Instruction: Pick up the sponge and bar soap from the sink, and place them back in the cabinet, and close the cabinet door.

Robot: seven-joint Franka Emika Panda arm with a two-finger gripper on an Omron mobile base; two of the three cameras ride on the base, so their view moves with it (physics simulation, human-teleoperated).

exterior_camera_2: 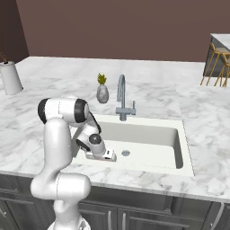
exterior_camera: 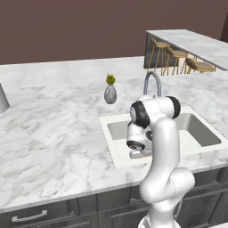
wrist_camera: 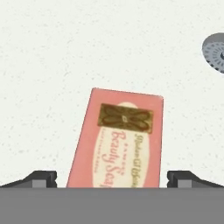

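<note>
The white and grey marble countertop [exterior_camera: 53, 133] spreads all around the gripper, and dark grey drawers with horizontal silver handles [exterior_camera: 31, 217] sit under its front edge, below and nearer to the robot base than the gripper. The wide cream-white rectangular sink [exterior_camera_2: 179, 155] is set into this countertop, and the gripper is lowered inside it, close to the front-left corner of the basin. The tall grey metal gooseneck faucet [exterior_camera_2: 121, 99] stands on the back rim, beyond the gripper. A small grey egg-shaped vase with a yellow-green plant [exterior_camera_2: 102, 91] stands on the counter beyond the gripper, to the left of the faucet. A pale grey cylinder-shaped container [exterior_camera_2: 10, 77] stands far to the left of the gripper.

The two-finger gripper [wrist_camera: 112, 178] points down at the sink floor. Its two dark fingertips [wrist_camera: 41, 178] stand wide apart, and they hold nothing. The flat pinkish-brown rectangular bar soap [wrist_camera: 118, 138], with a cream oval label and a gold emblem, lies on the sink floor just under the gripper, between the two fingertips and slightly turned against their line. In the hand view both fingertips stand apart from its sides. The round grey drain [wrist_camera: 214, 52] is in the sink floor, well apart from the soap, toward the upper right of the hand view.
</note>
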